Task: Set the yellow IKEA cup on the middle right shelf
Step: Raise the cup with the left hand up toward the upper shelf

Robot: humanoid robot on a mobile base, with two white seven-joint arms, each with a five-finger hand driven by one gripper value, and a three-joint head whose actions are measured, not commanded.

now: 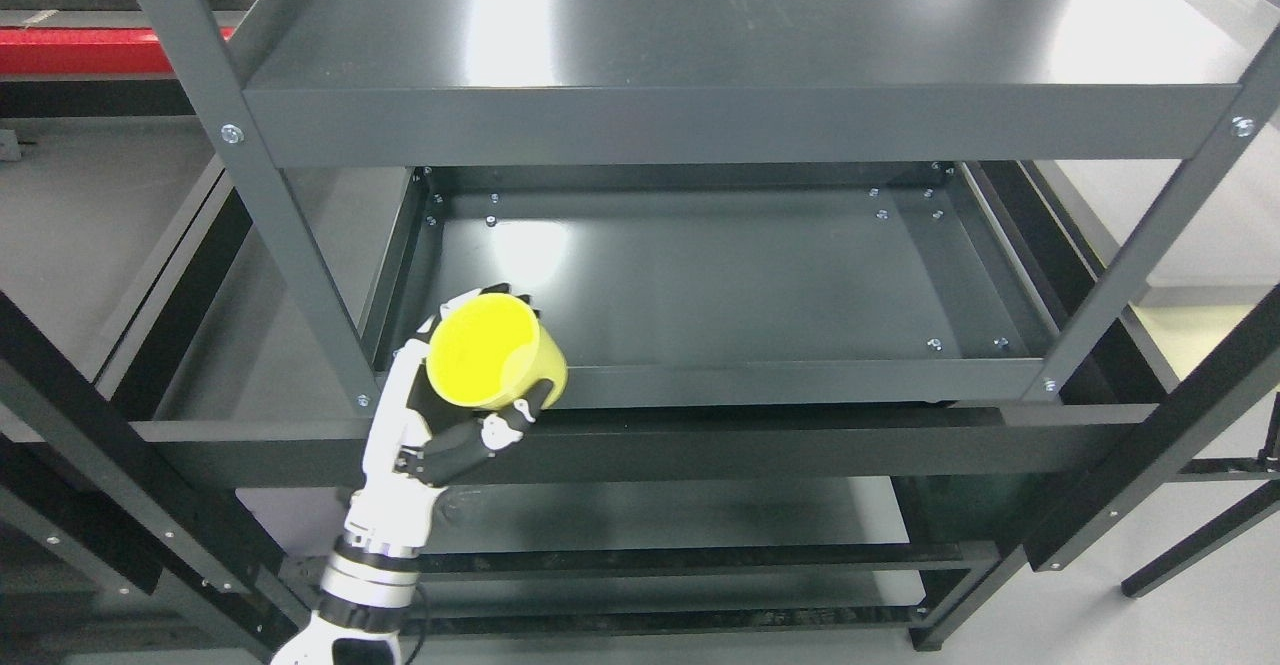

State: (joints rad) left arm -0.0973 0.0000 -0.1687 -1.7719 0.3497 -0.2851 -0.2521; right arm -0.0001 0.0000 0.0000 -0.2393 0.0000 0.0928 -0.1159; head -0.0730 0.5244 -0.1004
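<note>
Gripping yellow cup (497,352), left hand (440,415) at lower left, its palm hidden behind the cup; arm cut off at the bottom edge.

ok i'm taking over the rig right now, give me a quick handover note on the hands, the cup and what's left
Left hand: fingers closed around the yellow plastic cup, which is tilted with its opening toward the camera, held at the front left corner of the dark grey metal middle shelf.
Right hand: not in view.
Done: cup is grasped and brought up to the shelf's front edge.
Left: carry the cup across to the right side of that shelf, set it down upright, release and pull the hand back. The shelf surface shows nothing else on it.
</note>
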